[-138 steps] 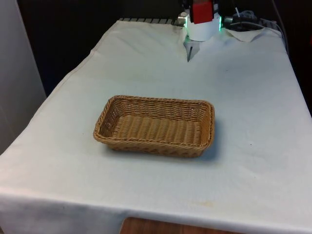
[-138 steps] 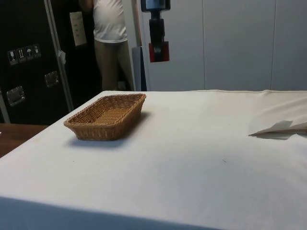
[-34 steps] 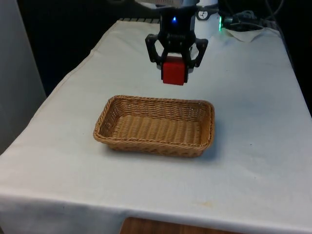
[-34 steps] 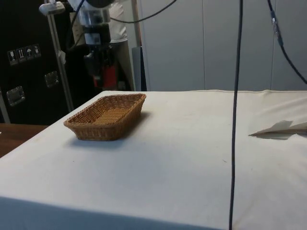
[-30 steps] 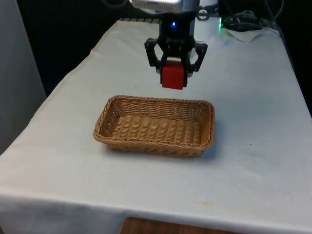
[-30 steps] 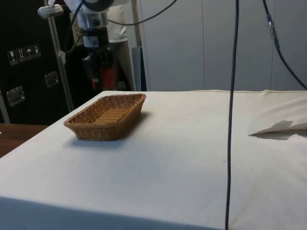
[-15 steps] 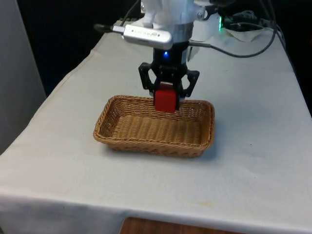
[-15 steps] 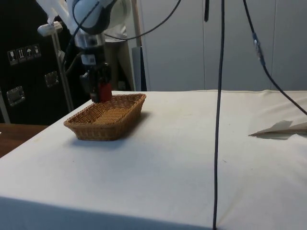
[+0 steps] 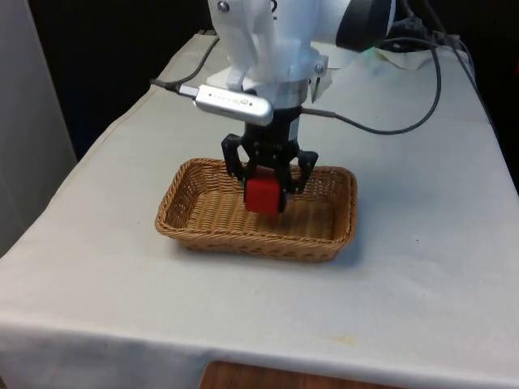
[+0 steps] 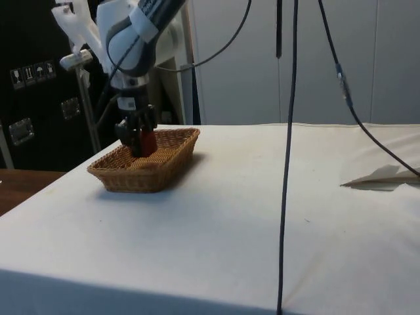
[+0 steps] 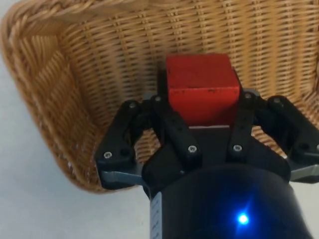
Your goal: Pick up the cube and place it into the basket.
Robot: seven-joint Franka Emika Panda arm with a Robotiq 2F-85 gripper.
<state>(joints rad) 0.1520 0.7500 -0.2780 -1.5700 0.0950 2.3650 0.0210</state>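
A red cube (image 9: 262,195) hangs inside the brown wicker basket (image 9: 180,193), held between the black fingers of my gripper (image 9: 265,193), which is shut on it. In the side view the gripper (image 10: 140,144) has the cube (image 10: 147,140) down between the basket's (image 10: 164,169) walls. The wrist view has the cube (image 11: 201,87) clamped between the fingers over the woven floor of the basket (image 11: 75,74), about midway between the short walls. Whether the cube touches the floor I cannot tell.
The basket sits mid-table on the white cloth (image 9: 422,284). A black cable (image 10: 286,157) hangs down across the side view. Folded cloth (image 10: 384,176) lies at the side view's right. A person stands behind the arm in the side view.
The gripper has come down with the cube from high up beyond the basket's far rim into the basket, moving well towards the front camera.
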